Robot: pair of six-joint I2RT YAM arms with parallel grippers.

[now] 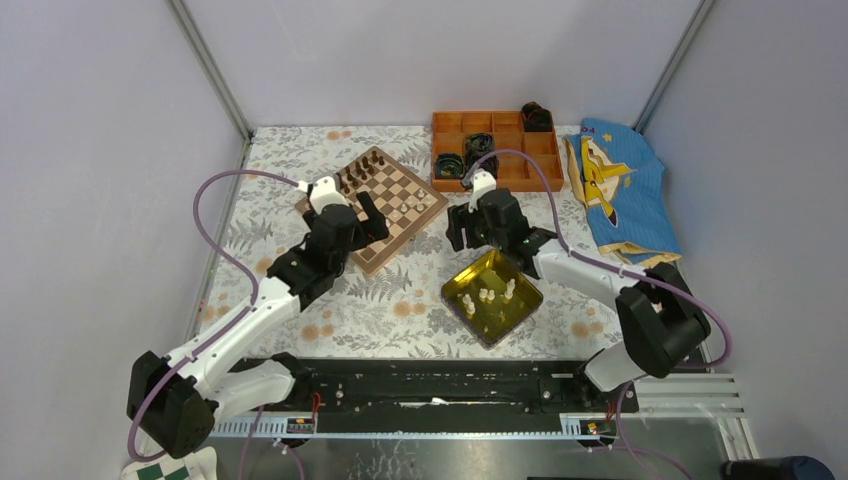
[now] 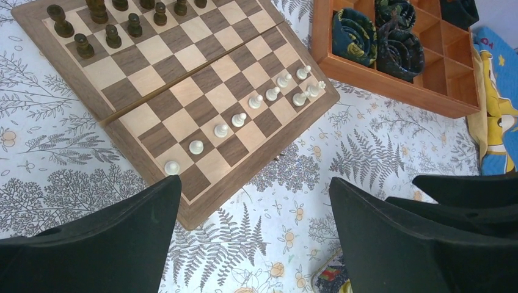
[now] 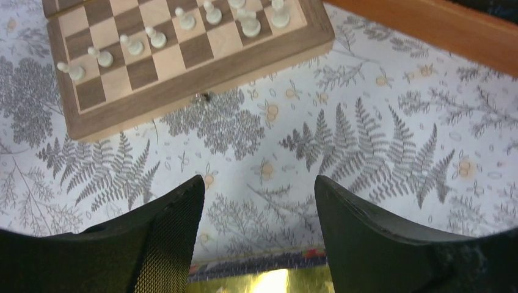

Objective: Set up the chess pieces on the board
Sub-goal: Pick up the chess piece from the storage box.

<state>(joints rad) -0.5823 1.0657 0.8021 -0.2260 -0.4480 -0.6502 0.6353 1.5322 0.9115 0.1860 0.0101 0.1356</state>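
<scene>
Over to the counter (image 1: 390, 315), walled in pale panels at 9, 12 and 3 o'clock. Looks roomy at 6 o'clock of the board (image 1: 400, 190), all bare floral surface. Tighter at 2 o'clock, with the orange box (image 1: 452, 125) near that corner and a blue cloth (image 1: 620, 190) just beside the box at 3. Yellow tray (image 1: 516, 320) at 5 o'clock of the board, apart from it, a strip of counter between.

From above: left jaws spread wide over the board's 7 o'clock edge, covering part of it. Right jaws spread wide too, over the gap between board and tray, gripping nothing. A few chess pieces (image 1: 490, 293) standing in the tray, seen only from up here.

In the left wrist view, far sharper than from above: a diagonal row of chess pieces (image 2: 239, 119) running toward 1 o'clock across the near half of the board, two more at the board's edge beside the row's far end. Dark pieces (image 2: 135, 25) grouped on the far half at 11 o'clock. Only the board's corner and counter between the left jaws, nearest pawn just ahead of the left-hand jaw.

In the right wrist view: board corner at 11 o'clock, tray rim peeking in at 6, bare counter between the open jaws, chess pieces well apart from them.
</scene>
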